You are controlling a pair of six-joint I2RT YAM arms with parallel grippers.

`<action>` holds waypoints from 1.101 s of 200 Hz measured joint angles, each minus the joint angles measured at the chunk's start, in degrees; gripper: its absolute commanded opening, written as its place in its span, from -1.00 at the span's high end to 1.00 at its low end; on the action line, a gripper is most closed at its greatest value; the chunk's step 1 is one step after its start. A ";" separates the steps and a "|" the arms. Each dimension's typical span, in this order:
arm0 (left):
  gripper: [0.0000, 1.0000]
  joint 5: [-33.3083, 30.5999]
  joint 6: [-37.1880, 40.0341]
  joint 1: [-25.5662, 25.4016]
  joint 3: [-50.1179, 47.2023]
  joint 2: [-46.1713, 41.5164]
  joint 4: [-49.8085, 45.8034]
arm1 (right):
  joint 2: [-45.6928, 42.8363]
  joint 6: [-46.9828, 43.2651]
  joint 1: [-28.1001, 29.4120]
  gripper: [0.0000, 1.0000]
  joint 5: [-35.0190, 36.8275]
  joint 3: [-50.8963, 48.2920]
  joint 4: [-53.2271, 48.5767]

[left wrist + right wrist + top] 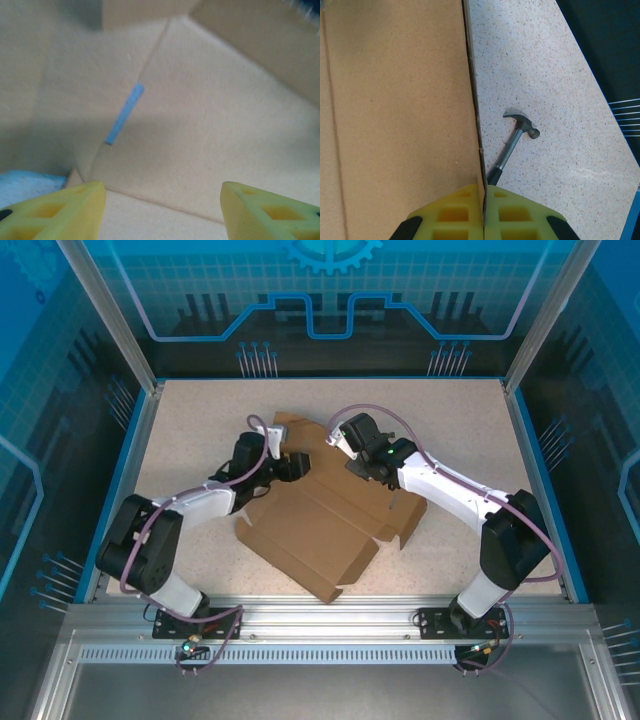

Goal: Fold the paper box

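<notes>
The paper box lies half folded in the middle of the bench, a broad brown panel flat toward the near edge and flaps raised on its far side, where both arms reach in.

The right claw is closed tight on the thin edge of an upright cardboard panel. The edge runs straight down between the yellow pads, with the panel's face spreading to the left of the claw. On the speckled bench just to the right of that panel lies a small dark hammer, its handle passing behind the claw.

The left claw stands open at the box's far left part, its yellow fingers well apart and holding nothing. Blurred cardboard lies close ahead of them, creased and marked by a short blue slot.
</notes>
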 measured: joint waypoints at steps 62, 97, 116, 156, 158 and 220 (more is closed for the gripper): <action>-0.35 1.84 0.70 4.48 12.04 0.57 -6.93 | 0.00 0.02 0.00 1.00 -0.22 0.07 -0.17; -0.37 2.84 1.90 5.03 19.54 4.50 -11.39 | 0.00 0.00 0.00 1.00 -0.39 0.79 -0.72; -0.36 3.56 2.58 5.07 24.02 7.54 -14.69 | 0.00 0.02 0.02 1.00 -0.42 1.11 -1.03; -0.33 7.65 2.95 5.07 25.81 9.77 -17.46 | 0.00 0.02 0.02 1.00 -0.42 1.14 -1.05; -0.33 7.93 2.93 5.07 25.77 9.77 -17.46 | 0.00 0.02 0.02 1.00 -0.39 1.14 -1.07; -0.27 16.41 0.37 4.98 24.59 9.77 -15.04 | 0.00 0.66 0.02 1.00 -0.39 1.51 -1.05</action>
